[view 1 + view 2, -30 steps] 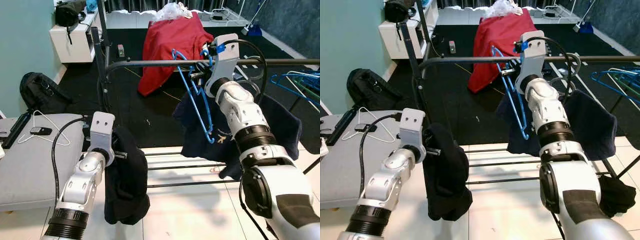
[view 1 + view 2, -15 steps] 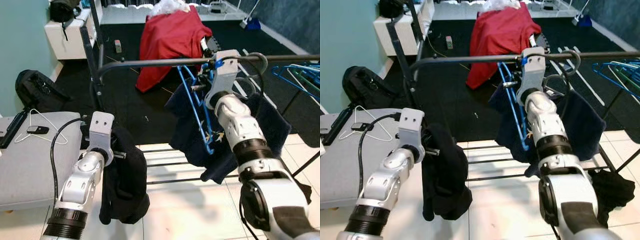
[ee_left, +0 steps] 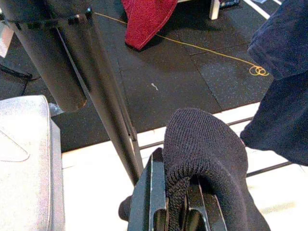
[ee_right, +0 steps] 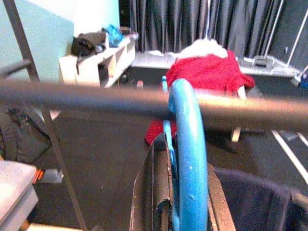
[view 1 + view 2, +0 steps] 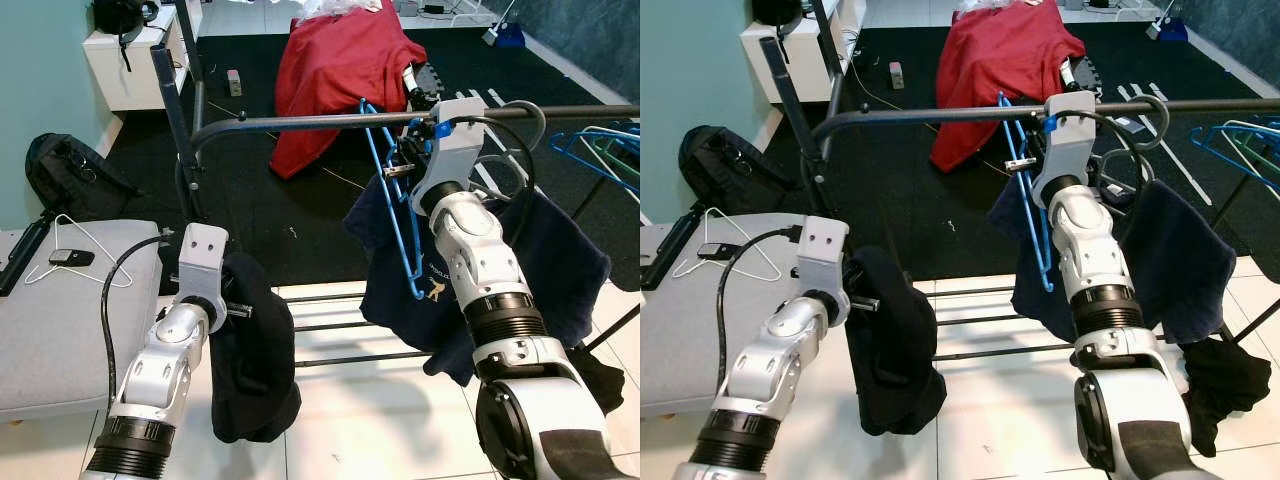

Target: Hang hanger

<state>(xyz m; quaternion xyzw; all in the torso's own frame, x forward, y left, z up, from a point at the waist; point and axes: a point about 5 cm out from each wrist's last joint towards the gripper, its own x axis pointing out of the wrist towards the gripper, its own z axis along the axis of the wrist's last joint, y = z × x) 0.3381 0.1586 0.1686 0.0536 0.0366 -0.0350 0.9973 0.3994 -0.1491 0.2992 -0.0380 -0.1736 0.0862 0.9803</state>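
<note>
Spanning the scene at chest height: a dark rail, with a navy garment draping below it on a blue hanger and a red cloth draped over a piece of furniture beyond. Reaching up to the rail, the right gripper, jaws clamping the blue hanger's hook just under the bar. Holding lower and nearer, beside a grey bed, the left gripper, jaws pinching a black garment hanging limp.

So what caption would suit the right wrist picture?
Right gripper holds the blue hanger, its hook reaching the clothes rail.
</note>
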